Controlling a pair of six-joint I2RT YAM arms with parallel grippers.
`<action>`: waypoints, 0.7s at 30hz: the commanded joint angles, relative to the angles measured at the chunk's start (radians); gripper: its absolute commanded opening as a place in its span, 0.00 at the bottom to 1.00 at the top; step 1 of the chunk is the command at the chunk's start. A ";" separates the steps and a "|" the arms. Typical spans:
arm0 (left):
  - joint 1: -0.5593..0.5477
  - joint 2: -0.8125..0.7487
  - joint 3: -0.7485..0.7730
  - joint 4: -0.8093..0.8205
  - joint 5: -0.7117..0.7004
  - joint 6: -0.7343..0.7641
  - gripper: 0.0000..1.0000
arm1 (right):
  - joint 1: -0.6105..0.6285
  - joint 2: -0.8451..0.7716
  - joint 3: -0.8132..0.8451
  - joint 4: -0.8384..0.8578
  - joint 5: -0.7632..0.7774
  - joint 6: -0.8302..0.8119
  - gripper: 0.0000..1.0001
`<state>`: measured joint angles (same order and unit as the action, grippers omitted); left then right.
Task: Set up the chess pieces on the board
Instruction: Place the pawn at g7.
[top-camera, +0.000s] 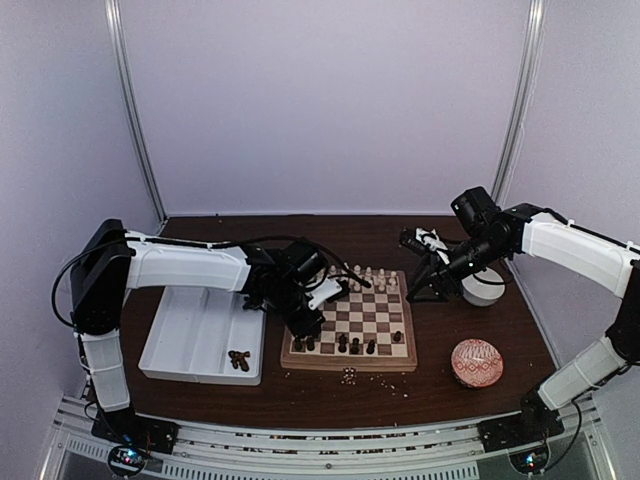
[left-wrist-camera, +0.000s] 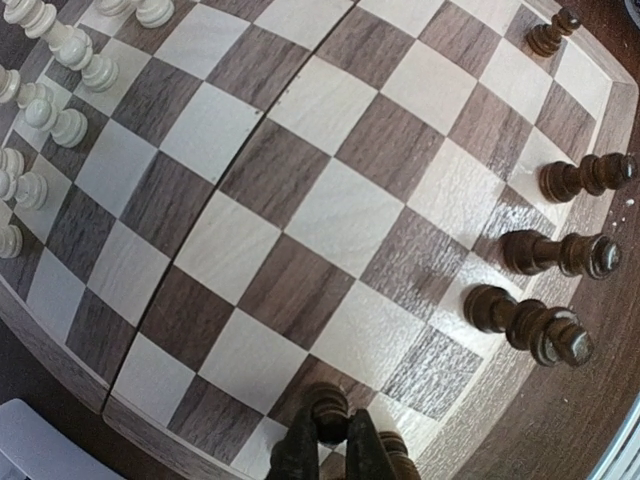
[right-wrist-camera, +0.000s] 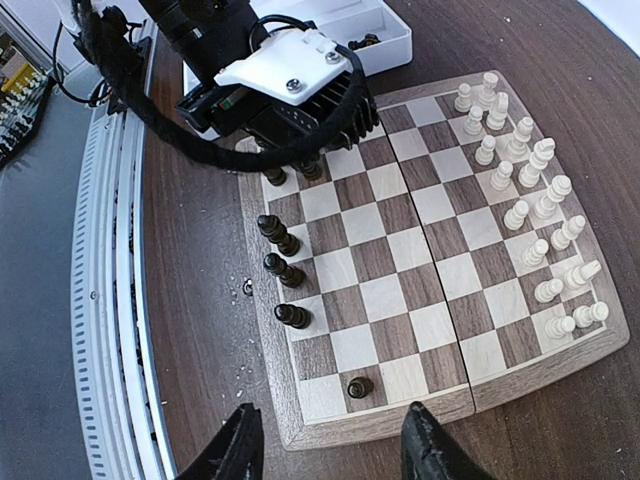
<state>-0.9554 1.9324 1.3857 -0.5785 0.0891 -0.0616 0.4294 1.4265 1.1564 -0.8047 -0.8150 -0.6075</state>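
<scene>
The board (top-camera: 365, 318) lies mid-table. Cream chess pieces (top-camera: 368, 279) fill its far rows, and a few dark ones (top-camera: 355, 346) stand along its near edge. My left gripper (top-camera: 304, 334) is at the board's near-left corner. In the left wrist view that gripper (left-wrist-camera: 331, 448) is shut on the head of a dark piece (left-wrist-camera: 328, 403) over a dark square. A second dark piece (left-wrist-camera: 397, 458) stands right beside the held one. My right gripper (right-wrist-camera: 330, 448) hangs open above the board's right edge, with nothing between its fingers. A lone dark pawn (right-wrist-camera: 359, 386) stands just ahead of it.
A white tray (top-camera: 190, 345) left of the board holds several dark pieces (top-camera: 239, 360). Pale crumbs (top-camera: 350, 376) lie in front of the board. A red patterned upside-down bowl sits near right. A white cup (top-camera: 485, 288) stands behind the right arm.
</scene>
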 joint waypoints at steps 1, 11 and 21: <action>0.006 -0.007 -0.011 -0.001 -0.009 -0.005 0.00 | -0.006 0.003 -0.002 -0.010 -0.019 -0.018 0.48; 0.006 -0.030 -0.007 -0.005 -0.017 -0.008 0.10 | -0.006 0.005 0.000 -0.011 -0.018 -0.018 0.48; 0.005 -0.061 0.062 -0.021 -0.019 -0.007 0.18 | -0.006 0.006 0.004 -0.018 -0.021 -0.018 0.48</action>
<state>-0.9554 1.9221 1.3979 -0.5995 0.0792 -0.0624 0.4294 1.4281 1.1564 -0.8150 -0.8154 -0.6220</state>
